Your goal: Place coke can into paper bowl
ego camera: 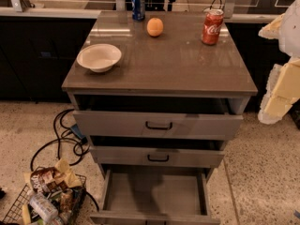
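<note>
The coke can [212, 27], red with white script and a silver top, stands upright at the back right of the grey cabinet top [178, 64]. The paper bowl [99, 57], shallow and cream, sits empty at the left side of the top, near the front. My gripper [277, 95] shows as pale cream parts at the right edge of the view, beyond the cabinet's right side and higher than the can. It is apart from both can and bowl and holds nothing that I can see.
A dark blue can [138, 4] stands at the back edge and an orange fruit [154, 26] lies beside it. The three drawers are pulled out, the bottom drawer [154, 193] furthest. A wire basket of snacks [44, 198] and cables [65, 139] lie on the floor at left.
</note>
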Tool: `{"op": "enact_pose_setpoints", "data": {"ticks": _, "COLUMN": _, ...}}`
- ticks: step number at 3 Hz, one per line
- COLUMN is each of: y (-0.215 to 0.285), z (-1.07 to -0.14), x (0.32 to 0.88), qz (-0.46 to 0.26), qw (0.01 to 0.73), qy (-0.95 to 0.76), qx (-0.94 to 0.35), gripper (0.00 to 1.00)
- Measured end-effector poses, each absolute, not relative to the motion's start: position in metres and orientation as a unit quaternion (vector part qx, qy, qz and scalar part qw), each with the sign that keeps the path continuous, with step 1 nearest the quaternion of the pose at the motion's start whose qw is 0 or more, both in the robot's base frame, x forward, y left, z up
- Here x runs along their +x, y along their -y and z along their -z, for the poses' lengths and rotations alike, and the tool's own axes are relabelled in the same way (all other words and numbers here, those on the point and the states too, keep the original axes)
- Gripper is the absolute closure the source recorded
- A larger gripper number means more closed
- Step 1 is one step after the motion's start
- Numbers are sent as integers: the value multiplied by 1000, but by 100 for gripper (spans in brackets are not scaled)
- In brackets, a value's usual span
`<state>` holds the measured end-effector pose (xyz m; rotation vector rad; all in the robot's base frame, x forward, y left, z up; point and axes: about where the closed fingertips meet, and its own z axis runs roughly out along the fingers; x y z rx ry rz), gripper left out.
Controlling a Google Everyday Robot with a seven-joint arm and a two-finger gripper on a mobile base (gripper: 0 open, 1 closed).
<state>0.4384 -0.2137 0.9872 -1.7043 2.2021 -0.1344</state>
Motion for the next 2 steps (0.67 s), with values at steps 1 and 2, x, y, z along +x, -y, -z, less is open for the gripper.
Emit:
{"op": "enact_pose_setpoints", "data": {"ticks": 1, "y": 214, "z": -987, "x": 438, "qz": 48, "qw": 176, "qy": -778, "qx": -602, "gripper": 0}}
{"op": "enact_pose_setpoints", "data": {"ticks": 2, "y": 223, "z": -987, "x": 470, "qz": 38, "qw": 212, "qy": -781, "qx": -586, "gripper": 0}}
